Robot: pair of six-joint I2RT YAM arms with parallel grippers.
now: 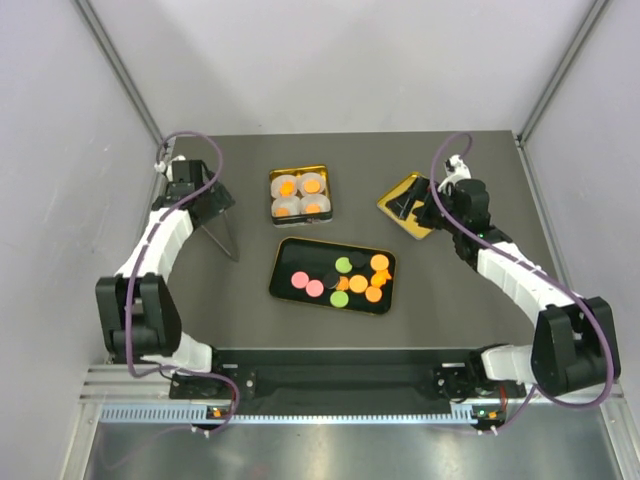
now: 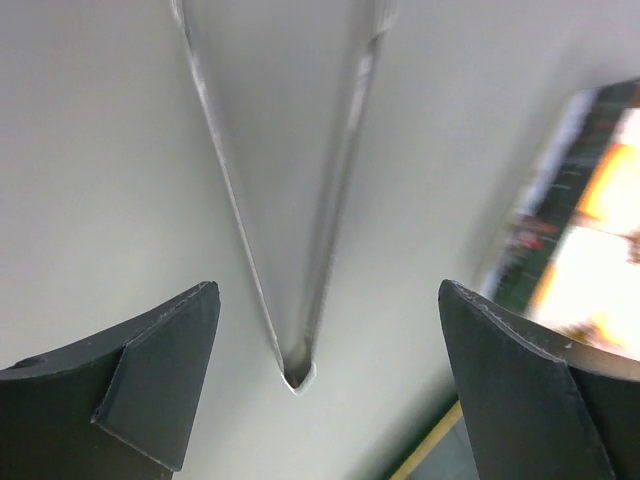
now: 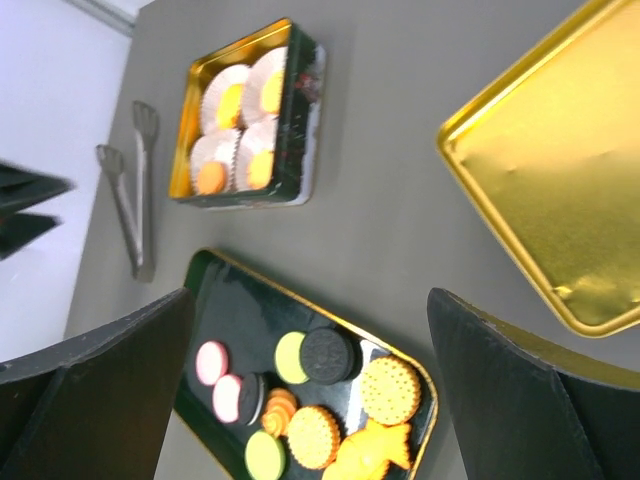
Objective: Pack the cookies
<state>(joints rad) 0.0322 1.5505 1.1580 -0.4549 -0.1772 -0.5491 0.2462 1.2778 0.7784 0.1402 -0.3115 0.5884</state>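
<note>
A black tray [image 1: 290, 258] [image 3: 215, 290] in mid-table holds several cookies [image 1: 357, 283] [image 3: 330, 355]: pink, green, orange and dark ones. Behind it stands a gold tin [image 1: 301, 194] [image 3: 245, 115] with white paper cups holding orange cookies. Its gold lid [image 1: 406, 204] [image 3: 545, 170] lies upside down at the right. Metal tongs [image 1: 222, 235] [image 2: 290, 200] [image 3: 130, 190] lie at the left. My left gripper [image 1: 205, 200] [image 2: 325, 380] hangs open over the tongs' joined end, holding nothing. My right gripper [image 1: 425, 210] [image 3: 310, 390] hovers open by the lid, empty.
Grey enclosure walls [image 1: 60, 150] stand on the left, back and right. A metal rail [image 1: 330, 385] with the arm bases runs along the near edge. Bare grey tabletop [image 1: 250, 330] lies between the tray and the bases.
</note>
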